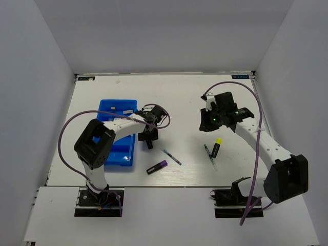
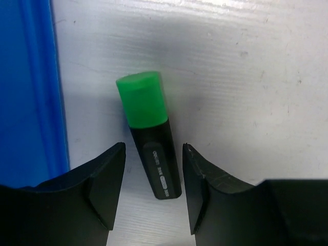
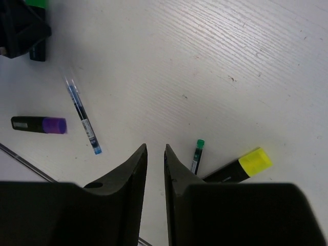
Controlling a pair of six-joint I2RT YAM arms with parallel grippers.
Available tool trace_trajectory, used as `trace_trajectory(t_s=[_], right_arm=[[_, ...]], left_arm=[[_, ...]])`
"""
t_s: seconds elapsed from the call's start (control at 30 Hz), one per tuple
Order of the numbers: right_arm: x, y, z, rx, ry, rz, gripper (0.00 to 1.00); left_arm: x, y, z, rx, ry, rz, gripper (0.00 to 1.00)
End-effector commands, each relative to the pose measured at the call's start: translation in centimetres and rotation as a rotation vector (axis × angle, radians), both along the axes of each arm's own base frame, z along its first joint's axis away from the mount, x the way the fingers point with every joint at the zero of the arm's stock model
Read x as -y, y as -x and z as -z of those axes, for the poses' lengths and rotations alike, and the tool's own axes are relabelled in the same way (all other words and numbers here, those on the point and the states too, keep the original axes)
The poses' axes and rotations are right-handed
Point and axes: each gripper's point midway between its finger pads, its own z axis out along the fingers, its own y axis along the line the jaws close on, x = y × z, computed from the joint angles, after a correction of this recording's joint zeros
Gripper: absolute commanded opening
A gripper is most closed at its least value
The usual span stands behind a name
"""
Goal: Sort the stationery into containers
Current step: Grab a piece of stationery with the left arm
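Our left gripper [image 2: 154,151] hangs spread and empty astride the black, green-capped highlighter [image 2: 148,133] beside the bright blue plastic tray [image 2: 31,92], so we should lower squarely and clamp mid-barrel.

Soft, even light fills the overhead view. The white table [image 1: 189,97] reads bright with no glare, and the arms throw only faint, diffuse shadows. In the left wrist view the green-capped highlighter [image 2: 151,138] is sharp and lays a soft grey shadow toward 9 o'clock, while the left fingers [image 2: 102,189] at 6 o'clock are dark and slightly blurred. The right wrist view shows crisp wood grain, brightest toward 1 o'clock and greyer at 10 o'clock — the right fingers [image 3: 133,195] are near-featureless black.
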Motion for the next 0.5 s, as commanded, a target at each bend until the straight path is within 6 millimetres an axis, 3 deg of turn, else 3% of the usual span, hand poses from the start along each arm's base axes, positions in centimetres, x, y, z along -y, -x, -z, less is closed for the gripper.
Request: trace_trajectory(t_s=[0.0, 0.17, 0.37, 0.4, 0.43, 0.47], right_arm=[[-0.6, 0.0, -2.1, 0.048, -0.090, -0.018, 0.23], [-0.2, 0.1, -2.7, 0.060, -0.112, -0.007, 0.24], [0.1, 0.1, -3.2, 0.065, -0.140, 0.004, 0.24], [0.1, 0.2, -3.1, 0.061, -0.141, 0.004, 0.29], [0.3, 0.1, -3.1, 0.060, -0.143, 0.007, 0.51], [0.3, 0.2, -3.1, 0.064, -0.144, -0.001, 0.62]], left_arm=[[0.6, -2.0, -1.0, 0.068, 0.020, -0.044, 0.59], [1.0, -2.0, 0.3, 0.050, 0.022, -0.059, 0.51], [0.9, -1.6, 0.7, 0.043, 0.027, -0.055, 0.29], [1.1, -1.7, 0.2, 0.052, 0.038, -0.050, 0.27], [1.3, -1.6, -0.1, 0.053, 0.049, -0.043, 0.25], [1.4, -1.8, -0.5, 0.061, 0.049, -0.027, 0.20]])
